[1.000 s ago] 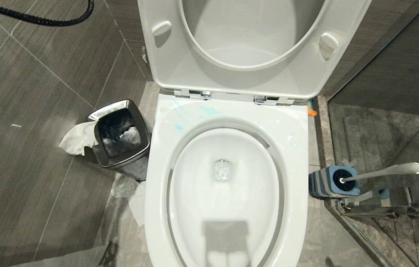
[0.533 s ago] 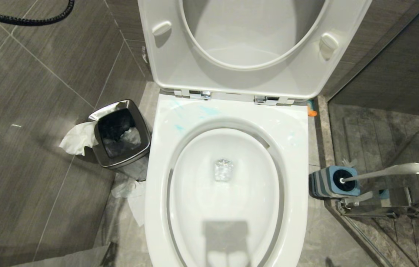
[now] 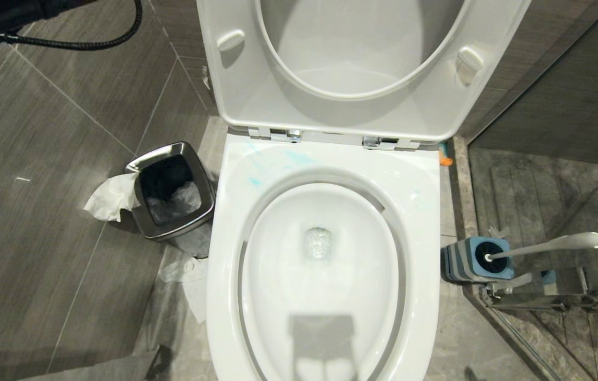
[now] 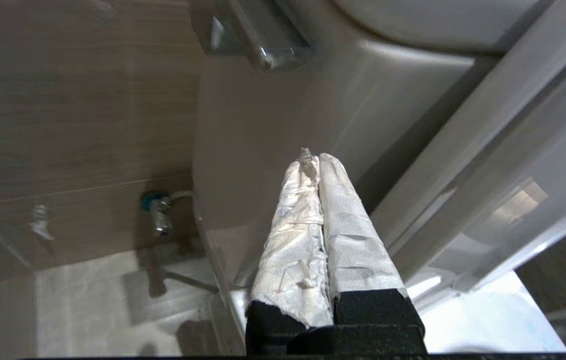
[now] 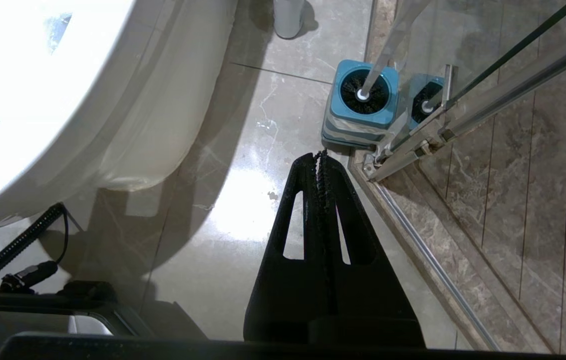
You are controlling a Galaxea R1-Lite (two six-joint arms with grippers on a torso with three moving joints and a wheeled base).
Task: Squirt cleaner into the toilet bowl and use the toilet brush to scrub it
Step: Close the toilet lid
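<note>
The toilet bowl (image 3: 320, 275) stands with its seat and lid (image 3: 362, 63) raised against the wall; pale blue smears of cleaner (image 3: 277, 161) mark the flat ceramic at the back of the rim, just below the hinges, while the inside of the bowl looks white with only a little water at the drain, so whether any cleaner went in cannot be told; the squirting seems at best partly done. The toilet brush (image 3: 552, 244) sits head-down in its blue-and-grey holder (image 3: 476, 259) on the floor just beside the bowl, on the robot's right, its handle leaning away towards the glass shower door (image 5: 513, 125); it looks untouched, so the scrubbing is all left to do. The left gripper (image 4: 319, 165), its fingers wrapped in white paper, is pressed closed on nothing and is up beside the cistern, near a wall valve (image 4: 160, 215); a bottle partly shows on the floor at the bowl's right, near its back. The right gripper (image 5: 321, 157) is closed and empty too, low over the floor with the holder just ahead of it. A small steel bin (image 3: 172, 193) with tissue spilling out stands left of the bowl.
</note>
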